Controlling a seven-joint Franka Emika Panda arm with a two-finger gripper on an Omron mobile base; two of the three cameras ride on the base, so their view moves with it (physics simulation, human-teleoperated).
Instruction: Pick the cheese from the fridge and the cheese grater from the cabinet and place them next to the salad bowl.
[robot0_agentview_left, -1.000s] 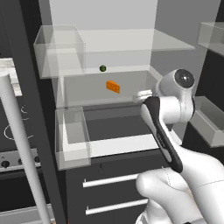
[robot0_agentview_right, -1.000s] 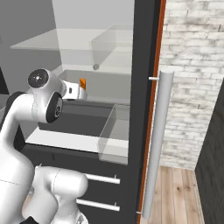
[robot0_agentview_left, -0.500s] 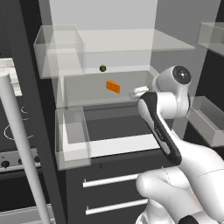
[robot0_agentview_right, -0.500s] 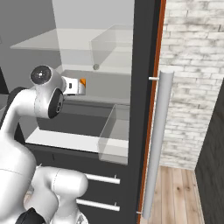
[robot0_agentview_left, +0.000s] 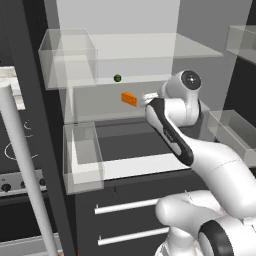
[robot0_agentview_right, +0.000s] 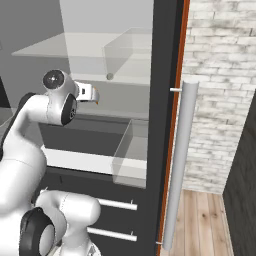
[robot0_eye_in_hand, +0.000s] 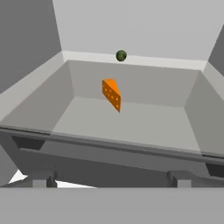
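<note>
The cheese (robot0_agentview_left: 129, 99) is a small orange wedge with tiny holes, resting on a glass shelf inside the open fridge (robot0_agentview_left: 150, 50). In the hand view the cheese (robot0_eye_in_hand: 112, 94) sits straight ahead, a short way beyond the two dark fingertips (robot0_eye_in_hand: 41, 179). My gripper (robot0_agentview_left: 145, 99) is level with the wedge and just to its right, open, with nothing between its fingers. From the right base view the gripper (robot0_agentview_right: 90, 93) covers most of the cheese (robot0_agentview_right: 96, 98). The cheese grater, the cabinet and the salad bowl are out of view.
A small dark green ball (robot0_eye_in_hand: 121, 55) lies behind the cheese at the back of the shelf. Clear bins (robot0_agentview_left: 82, 155) flank the shelves, and dark drawers (robot0_agentview_left: 130, 205) sit below. The fridge door's long grey handle (robot0_agentview_right: 177, 160) stands at the right. A stove (robot0_agentview_left: 15, 150) is at the left.
The arm has reached further into the fridge. The open gripper has closed in on the cheese, which has not moved.
</note>
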